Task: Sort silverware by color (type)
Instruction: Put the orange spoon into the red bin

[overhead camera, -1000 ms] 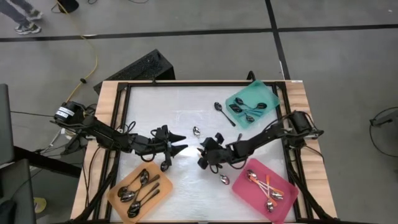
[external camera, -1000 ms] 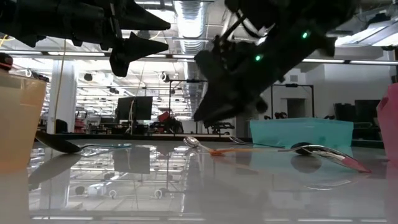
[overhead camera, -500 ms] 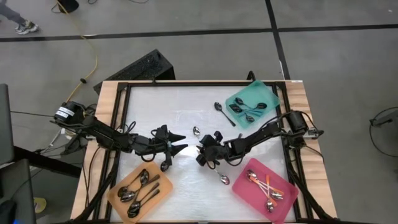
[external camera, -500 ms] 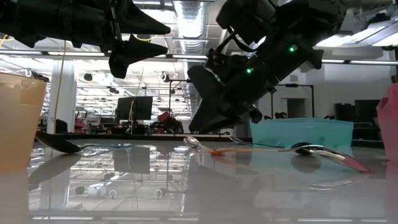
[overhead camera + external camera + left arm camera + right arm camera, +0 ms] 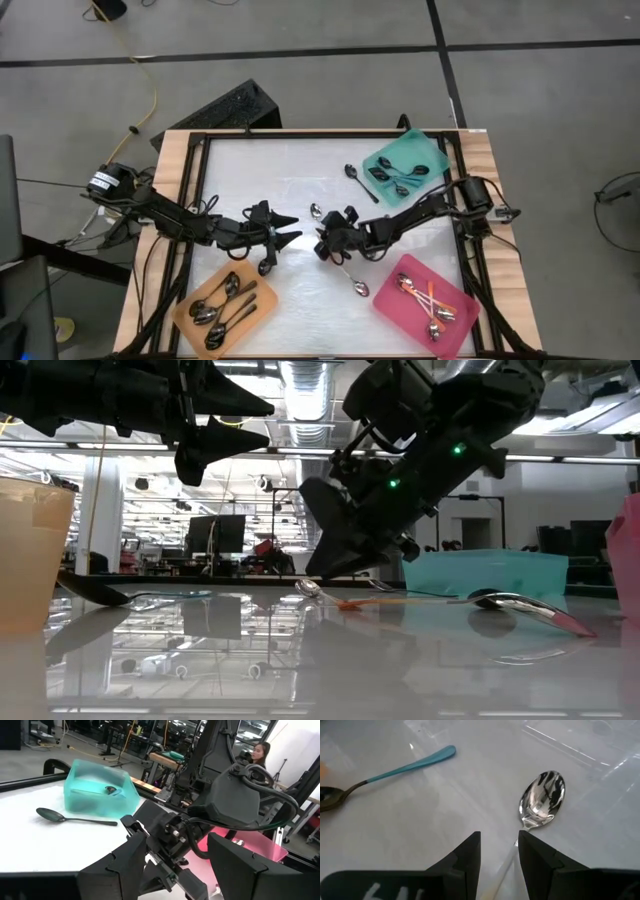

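Right gripper is hanging low over mid-tabletop, jaws parted narrowly and holding nothing. A silver-bowled spoon is lying just ahead of the jaw tips, its pale handle running back into the gap between them. A teal-handled spoon is lying off to one side of those jaws.

Left gripper is hovering near the right one, jaws spread wide, nothing between them. A dark spoon is lying beyond them beside the teal tray.

Dark spoons are sitting in the orange tray, orange-handled ones in the pink tray, dark ones in the teal tray.
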### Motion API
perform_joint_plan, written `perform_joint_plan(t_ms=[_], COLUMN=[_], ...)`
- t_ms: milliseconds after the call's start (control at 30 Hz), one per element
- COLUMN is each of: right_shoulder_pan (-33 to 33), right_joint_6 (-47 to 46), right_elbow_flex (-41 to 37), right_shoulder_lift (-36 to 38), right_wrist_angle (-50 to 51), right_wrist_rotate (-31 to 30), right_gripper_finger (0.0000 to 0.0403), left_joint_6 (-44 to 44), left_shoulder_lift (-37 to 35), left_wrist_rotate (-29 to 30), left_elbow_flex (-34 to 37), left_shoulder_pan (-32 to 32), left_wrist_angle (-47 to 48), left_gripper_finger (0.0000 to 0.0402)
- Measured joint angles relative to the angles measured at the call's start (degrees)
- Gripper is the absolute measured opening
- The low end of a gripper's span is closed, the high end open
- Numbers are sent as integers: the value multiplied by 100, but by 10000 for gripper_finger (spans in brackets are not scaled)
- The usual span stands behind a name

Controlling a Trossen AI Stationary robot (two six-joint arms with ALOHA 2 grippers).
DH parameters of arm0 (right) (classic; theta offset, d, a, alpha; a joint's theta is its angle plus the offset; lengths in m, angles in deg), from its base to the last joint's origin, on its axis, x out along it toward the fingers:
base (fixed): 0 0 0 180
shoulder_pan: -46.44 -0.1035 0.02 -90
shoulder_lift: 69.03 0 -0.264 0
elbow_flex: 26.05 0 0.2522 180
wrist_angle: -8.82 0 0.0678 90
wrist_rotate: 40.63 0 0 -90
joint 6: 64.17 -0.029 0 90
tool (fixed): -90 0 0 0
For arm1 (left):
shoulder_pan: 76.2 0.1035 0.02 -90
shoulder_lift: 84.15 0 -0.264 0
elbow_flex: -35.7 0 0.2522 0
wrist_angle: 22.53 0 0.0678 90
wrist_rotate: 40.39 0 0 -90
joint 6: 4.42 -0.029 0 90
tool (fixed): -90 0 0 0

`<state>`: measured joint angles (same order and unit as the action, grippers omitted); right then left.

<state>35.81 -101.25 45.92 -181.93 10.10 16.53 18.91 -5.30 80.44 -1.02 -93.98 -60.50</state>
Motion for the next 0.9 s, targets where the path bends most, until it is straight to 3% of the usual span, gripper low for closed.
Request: perform_joint_plan(t_ms=[633,900], right_shoulder_pan=[15,31], right_joint_6=[-137,-343], right_elbow_flex=[31,28], right_shoulder_lift=[-522,-525], right_wrist_angle=[-300,-166], right_wrist_rotate=[-20,17], right_gripper_finger=[134,51], left_joint_6=[56,151], left_shoulder_lift=[-2,-2], left_wrist_rotate=[2,2], left_elbow_flex=[0,0], left_shoulder_pan=[-1,0], left_wrist_angle=[52,96], left_gripper_finger=[197,197])
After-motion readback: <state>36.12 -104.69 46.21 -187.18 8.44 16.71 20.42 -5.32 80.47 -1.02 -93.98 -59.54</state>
